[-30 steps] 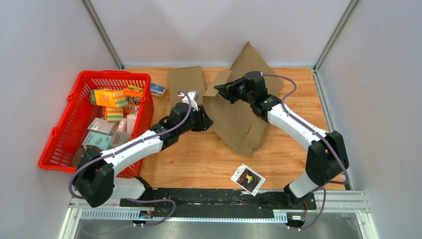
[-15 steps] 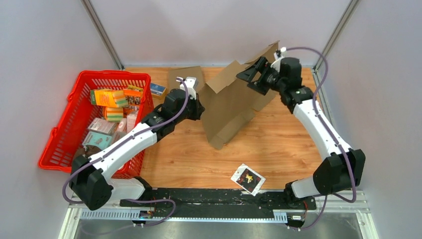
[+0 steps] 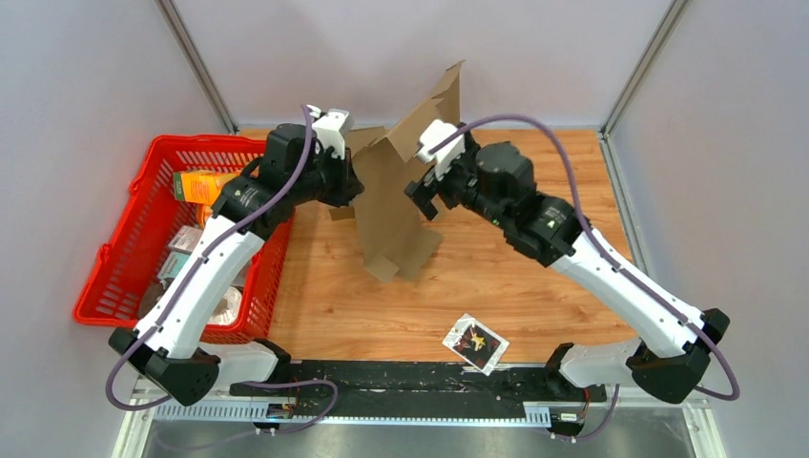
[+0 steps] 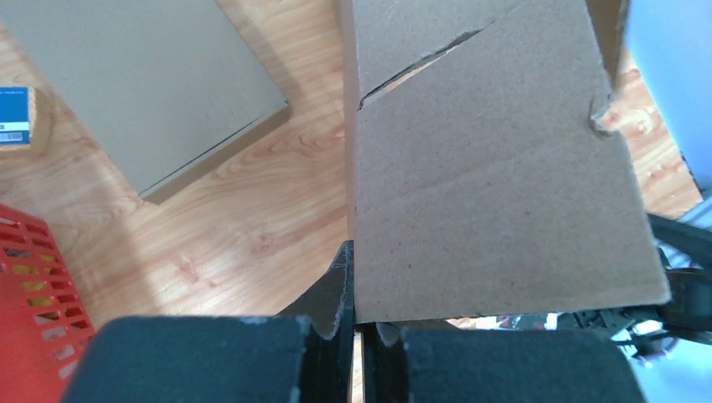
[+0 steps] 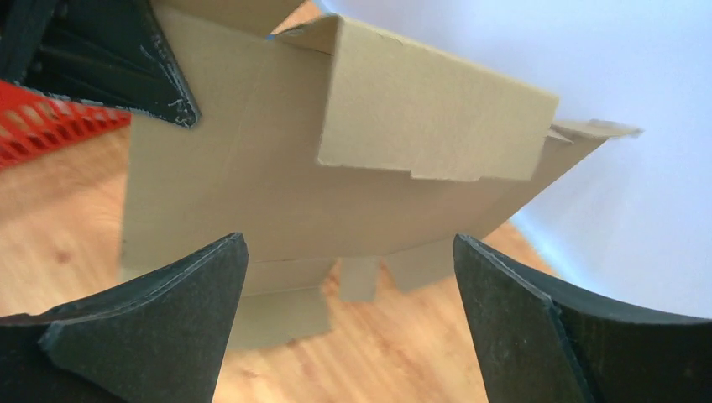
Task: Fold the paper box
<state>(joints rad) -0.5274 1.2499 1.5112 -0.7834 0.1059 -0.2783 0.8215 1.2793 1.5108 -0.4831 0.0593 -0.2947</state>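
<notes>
The paper box [image 3: 396, 205] is a flat brown cardboard blank, lifted upright over the middle of the table with its top flap [image 3: 441, 95] high against the back wall. My left gripper [image 3: 350, 186] is shut on its left edge. In the left wrist view the panel [image 4: 487, 193] runs straight into the closed jaws of that gripper [image 4: 359, 323]. My right gripper [image 3: 425, 197] stands open just to the right of the box, holding nothing. In the right wrist view the box [image 5: 277, 193] lies ahead of the wide-apart right gripper [image 5: 348, 277], apart from it.
A red basket [image 3: 124, 277] with several packets sits at the left under the left arm. A second flat cardboard sheet [image 4: 143, 84] and a small blue box [image 4: 17, 117] lie at the back. A star-printed packet [image 3: 475, 342] lies near the front edge.
The left gripper closed on the box's edge and raised it upright toward the back left. The right gripper let go, opened wide and swung round to the box's right side.
</notes>
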